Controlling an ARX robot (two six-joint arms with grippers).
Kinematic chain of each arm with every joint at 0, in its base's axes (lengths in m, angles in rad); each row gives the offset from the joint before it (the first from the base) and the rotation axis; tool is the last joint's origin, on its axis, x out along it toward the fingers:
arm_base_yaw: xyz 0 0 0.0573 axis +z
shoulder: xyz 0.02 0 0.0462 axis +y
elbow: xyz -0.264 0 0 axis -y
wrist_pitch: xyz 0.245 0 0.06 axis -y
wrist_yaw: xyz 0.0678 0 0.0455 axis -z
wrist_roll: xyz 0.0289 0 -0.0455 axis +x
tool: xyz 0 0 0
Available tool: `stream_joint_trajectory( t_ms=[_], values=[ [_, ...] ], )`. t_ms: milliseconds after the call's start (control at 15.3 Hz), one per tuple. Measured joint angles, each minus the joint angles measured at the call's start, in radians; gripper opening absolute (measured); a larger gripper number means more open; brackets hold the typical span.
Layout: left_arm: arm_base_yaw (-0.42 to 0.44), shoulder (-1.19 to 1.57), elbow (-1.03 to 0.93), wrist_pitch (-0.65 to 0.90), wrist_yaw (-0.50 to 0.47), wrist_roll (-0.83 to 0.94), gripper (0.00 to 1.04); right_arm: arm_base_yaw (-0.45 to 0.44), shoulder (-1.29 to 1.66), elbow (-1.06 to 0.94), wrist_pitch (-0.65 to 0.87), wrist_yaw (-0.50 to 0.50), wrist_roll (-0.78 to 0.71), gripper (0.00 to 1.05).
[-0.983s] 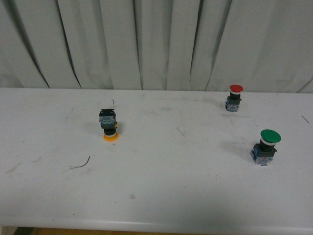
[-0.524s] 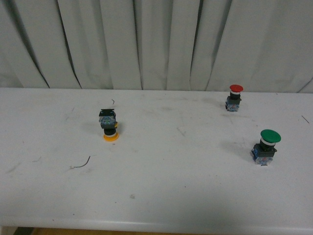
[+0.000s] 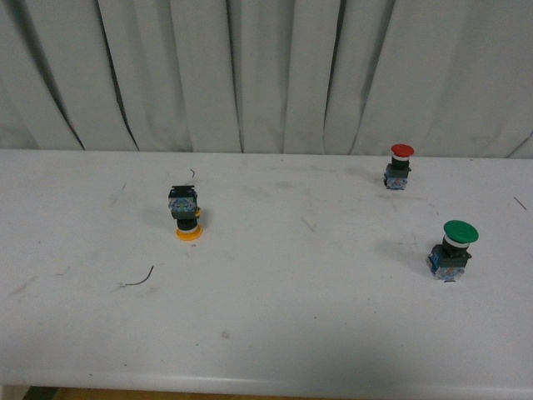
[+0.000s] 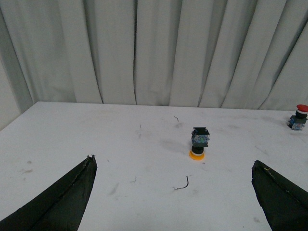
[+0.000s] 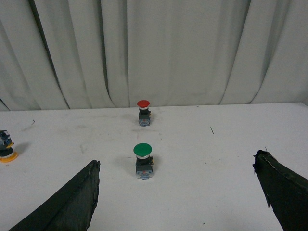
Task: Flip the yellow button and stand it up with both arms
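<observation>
The yellow button (image 3: 186, 213) stands upside down on the white table, yellow cap down and dark blocky base with blue parts up, left of centre. It also shows in the left wrist view (image 4: 198, 143) ahead of my open left gripper (image 4: 173, 192), well apart from it. In the right wrist view it shows at the frame edge (image 5: 6, 147). My right gripper (image 5: 175, 192) is open and empty, away from the yellow button. Neither arm shows in the front view.
A red-capped button (image 3: 400, 166) stands upright at the back right and a green-capped button (image 3: 454, 248) stands upright at the right; both show in the right wrist view (image 5: 143, 112) (image 5: 143, 160). A thin dark wire scrap (image 3: 140, 277) lies near the yellow button. Grey curtains hang behind the table.
</observation>
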Motion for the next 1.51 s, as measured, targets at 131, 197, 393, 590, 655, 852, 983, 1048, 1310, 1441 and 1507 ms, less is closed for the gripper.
stream_joint_trajectory(
  t_ms=[131, 197, 393, 590, 655, 852, 983, 1048, 1310, 1441, 1507],
  values=[
    [0.000, 0.000, 0.000, 0.000, 0.000, 0.000, 0.98, 0.000, 0.000, 0.000, 0.000, 0.000, 0.000, 0.98],
    [0.000, 0.000, 0.000, 0.000, 0.000, 0.000, 0.98, 0.000, 0.000, 0.000, 0.000, 0.000, 0.000, 0.98],
    [-0.060, 0.174, 0.135, -0.273, -0.102, -0.151, 0.98, 0.000, 0.000, 0.000, 0.001, -0.001, 0.000, 0.98],
    [0.010, 0.235, 0.192, -0.165, -0.038, -0.216, 0.98, 0.000, 0.000, 0.000, 0.001, 0.000, 0.000, 0.98],
    [0.070, 0.398, 0.201, -0.017, 0.035, -0.215, 0.98, 0.000, 0.000, 0.000, 0.000, 0.000, 0.000, 0.98],
    [0.077, 0.940, 0.384, 0.378, 0.103, -0.150, 0.98, 0.000, 0.000, 0.000, 0.000, 0.000, 0.000, 0.98],
    [0.038, 1.302, 0.585, 0.438, 0.093, -0.108, 0.98, 0.000, 0.000, 0.000, 0.000, 0.000, 0.000, 0.98],
    [0.021, 1.443, 0.676, 0.415, 0.098, -0.106, 0.98, 0.000, 0.000, 0.000, 0.000, 0.000, 0.000, 0.98],
    [-0.046, 1.909, 1.096, 0.276, 0.043, -0.037, 0.98, 0.000, 0.000, 0.000, 0.000, 0.000, 0.000, 0.98],
    [-0.066, 2.044, 1.251, 0.204, 0.037, -0.033, 0.98, 0.000, 0.000, 0.000, 0.000, 0.000, 0.000, 0.98],
    [-0.075, 2.081, 1.296, 0.178, 0.038, -0.034, 0.98, 0.000, 0.000, 0.000, 0.000, 0.000, 0.000, 0.98]
  ],
)
